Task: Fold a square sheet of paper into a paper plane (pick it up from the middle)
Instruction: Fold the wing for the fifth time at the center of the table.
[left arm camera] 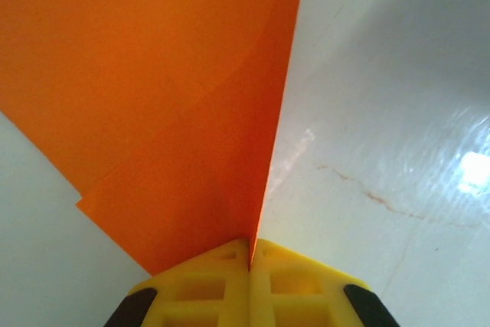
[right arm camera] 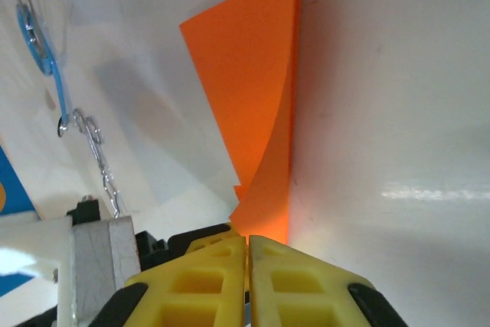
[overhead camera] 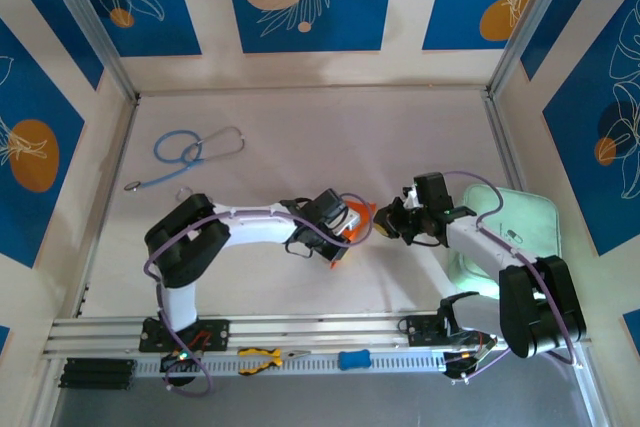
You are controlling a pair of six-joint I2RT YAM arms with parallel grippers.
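The square sheet of paper (overhead camera: 357, 219) is bright orange and is held up off the table between both arms, near the table's middle. In the left wrist view the sheet (left arm camera: 153, 112) stands on edge in overlapping layers with a diagonal edge across it. My left gripper (left arm camera: 250, 244) is shut on its lower corner. In the right wrist view the sheet (right arm camera: 256, 97) curves upward from my right gripper (right arm camera: 247, 239), whose yellow fingers are still slightly open around its near edge. From above, the left gripper (overhead camera: 340, 232) and the right gripper (overhead camera: 383, 225) face each other across the paper. A paper plane is out of view.
A blue stethoscope (overhead camera: 195, 152) lies at the back left of the table. A pale green pad (overhead camera: 515, 222) lies at the right under the right arm. Yellow-handled pliers (overhead camera: 262, 358) and a small blue object (overhead camera: 354, 358) rest on the front rail.
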